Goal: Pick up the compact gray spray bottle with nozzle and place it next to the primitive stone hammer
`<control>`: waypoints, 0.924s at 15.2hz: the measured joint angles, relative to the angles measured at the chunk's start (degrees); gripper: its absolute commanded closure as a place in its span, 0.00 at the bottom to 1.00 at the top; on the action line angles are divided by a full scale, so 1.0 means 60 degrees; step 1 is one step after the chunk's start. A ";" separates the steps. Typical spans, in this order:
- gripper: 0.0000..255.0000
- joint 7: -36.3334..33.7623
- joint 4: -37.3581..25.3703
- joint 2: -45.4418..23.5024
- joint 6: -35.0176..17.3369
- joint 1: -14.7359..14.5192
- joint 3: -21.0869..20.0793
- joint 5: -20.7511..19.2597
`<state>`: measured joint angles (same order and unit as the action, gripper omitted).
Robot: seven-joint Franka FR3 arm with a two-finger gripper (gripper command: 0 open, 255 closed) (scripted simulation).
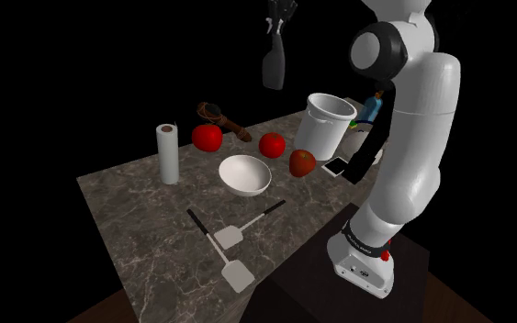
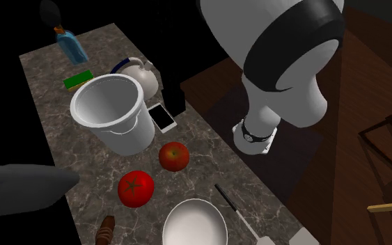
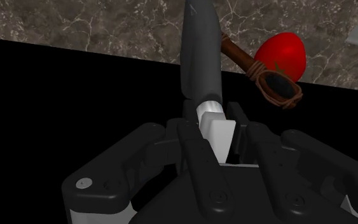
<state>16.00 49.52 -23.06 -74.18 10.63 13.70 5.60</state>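
My gripper point(image 1: 278, 26) hangs high above the far edge of the table, shut on the dark gray spray bottle point(image 1: 273, 66), which hangs body-down below it. In the wrist view my gripper point(image 3: 214, 127) clasps the bottle's pale nozzle end, and the gray body point(image 3: 199, 57) points away toward the table edge. The stone hammer point(image 1: 222, 118), a brown handle with a dark bound head, lies on the marble table point(image 1: 146, 220) near its far edge, beside a red tomato point(image 1: 207, 137). Seen from the wrist, the hammer point(image 3: 263, 70) lies just beyond the bottle's side.
A white bowl point(image 1: 244, 174), two more red fruits point(image 1: 272, 144), a paper roll point(image 1: 167, 152), a white bucket point(image 1: 326, 121), a phone point(image 1: 336, 166) and two spatulas point(image 1: 230, 237) share the table. A blue bottle point(image 2: 71, 45), a green sponge point(image 2: 81, 78) and a teapot point(image 2: 143, 76) sit behind the bucket. Black area surrounds the table.
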 measured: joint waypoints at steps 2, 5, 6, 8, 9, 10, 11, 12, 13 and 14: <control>1.00 -0.0022 0.0387 0.0097 -0.0292 -0.0067 -0.0008 -0.0032; 1.00 -0.0037 0.1425 0.0501 -0.0932 -0.0201 -0.0004 -0.0138; 1.00 -0.0049 0.1766 0.0633 -0.1144 -0.0245 -0.0005 -0.0173; 1.00 -0.0064 0.2277 0.0793 -0.1498 -0.0301 -0.0010 -0.0217; 1.00 -0.0077 0.2538 0.0880 -0.1673 -0.0333 -0.0014 -0.0241; 1.00 -0.0071 0.2783 0.0976 -0.1822 -0.0350 -0.0012 -0.0262; 1.00 -0.0080 0.3066 0.1056 -0.2026 -0.0377 -0.0015 -0.0283; 1.00 -0.0075 0.3234 0.1092 -0.2159 -0.0386 -0.0016 -0.0292; 1.00 -0.0089 0.3487 0.1179 -0.2326 -0.0412 -0.0019 -0.0315; 1.00 -0.0094 0.3725 0.1249 -0.2498 -0.0432 -0.0022 -0.0333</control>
<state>15.44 71.87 -15.57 -89.17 8.04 13.57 3.60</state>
